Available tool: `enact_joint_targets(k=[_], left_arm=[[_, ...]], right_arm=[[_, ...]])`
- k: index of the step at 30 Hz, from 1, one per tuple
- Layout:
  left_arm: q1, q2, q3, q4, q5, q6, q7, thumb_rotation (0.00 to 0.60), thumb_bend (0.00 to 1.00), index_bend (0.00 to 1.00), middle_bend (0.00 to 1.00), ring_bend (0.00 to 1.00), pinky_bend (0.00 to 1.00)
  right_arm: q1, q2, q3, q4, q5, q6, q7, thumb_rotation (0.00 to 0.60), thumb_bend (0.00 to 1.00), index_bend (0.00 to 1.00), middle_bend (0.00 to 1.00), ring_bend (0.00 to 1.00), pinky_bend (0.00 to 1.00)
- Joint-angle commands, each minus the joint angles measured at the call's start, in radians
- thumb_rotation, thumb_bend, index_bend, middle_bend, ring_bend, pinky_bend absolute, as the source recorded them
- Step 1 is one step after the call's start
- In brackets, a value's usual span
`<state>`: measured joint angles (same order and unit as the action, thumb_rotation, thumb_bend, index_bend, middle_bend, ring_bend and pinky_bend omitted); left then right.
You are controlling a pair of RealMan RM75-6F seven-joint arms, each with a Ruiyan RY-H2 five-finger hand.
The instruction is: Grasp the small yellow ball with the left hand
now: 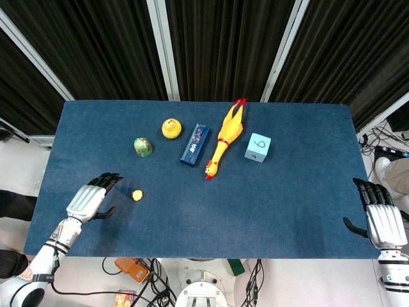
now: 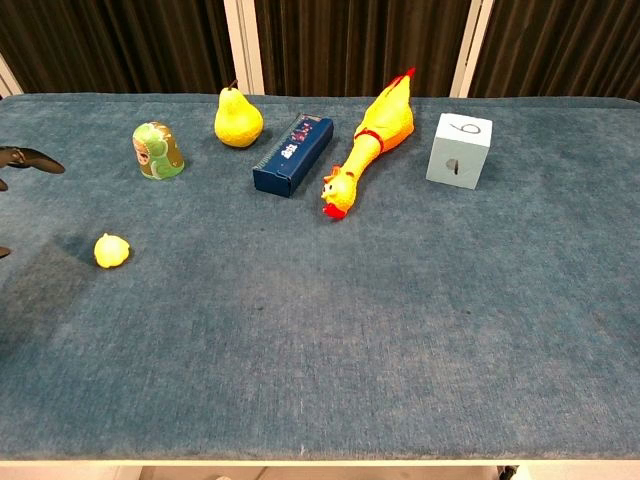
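Note:
The small yellow ball (image 1: 137,195) (image 2: 111,250) lies on the blue table (image 1: 275,204) near its front left part. My left hand (image 1: 91,199) hovers just left of the ball, open, its dark fingers spread and pointing toward it, a short gap between them. In the chest view only its fingertips (image 2: 30,158) show at the left edge. My right hand (image 1: 382,217) stays open at the table's right edge, holding nothing.
Behind the ball stand a green patterned egg-shaped toy (image 1: 142,147), a yellow pear (image 1: 170,128), a dark blue box (image 1: 195,143), a rubber chicken (image 1: 225,137) and a light blue cube (image 1: 257,147). Black curtains close off the back.

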<state>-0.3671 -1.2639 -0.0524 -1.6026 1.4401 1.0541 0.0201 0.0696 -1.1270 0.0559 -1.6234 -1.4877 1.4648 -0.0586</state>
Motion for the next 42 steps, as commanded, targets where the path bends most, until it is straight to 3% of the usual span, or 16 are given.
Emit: enact_joint_targets(k=[1,13,23,42], left_arm=[[-0.021,-0.020,-0.006,0.030,-0.016,-0.027,-0.022,0.600,0.29,0.13,0.08,0.05,0.18],[-0.068,-0.072,-0.007,0.115,-0.038,-0.072,-0.069,0.600,0.28,0.20,0.08,0.05,0.18],[-0.083,-0.116,0.006,0.151,-0.032,-0.073,-0.087,0.600,0.20,0.28,0.08,0.05,0.18],[-0.151,-0.191,-0.011,0.219,-0.069,-0.128,-0.063,0.600,0.24,0.36,0.08,0.05,0.18]], right_arm=[[0.001,0.001,0.001,-0.001,0.001,-0.001,0.000,0.600,0.32,0.12,0.17,0.16,0.14],[0.005,0.003,0.001,-0.004,0.007,-0.013,-0.001,0.600,0.32,0.12,0.17,0.16,0.14],[0.007,0.003,0.001,-0.006,0.008,-0.016,-0.004,0.600,0.32,0.12,0.17,0.16,0.14],[0.010,0.004,0.001,-0.005,0.008,-0.020,-0.003,0.600,0.32,0.12,0.18,0.16,0.14]])
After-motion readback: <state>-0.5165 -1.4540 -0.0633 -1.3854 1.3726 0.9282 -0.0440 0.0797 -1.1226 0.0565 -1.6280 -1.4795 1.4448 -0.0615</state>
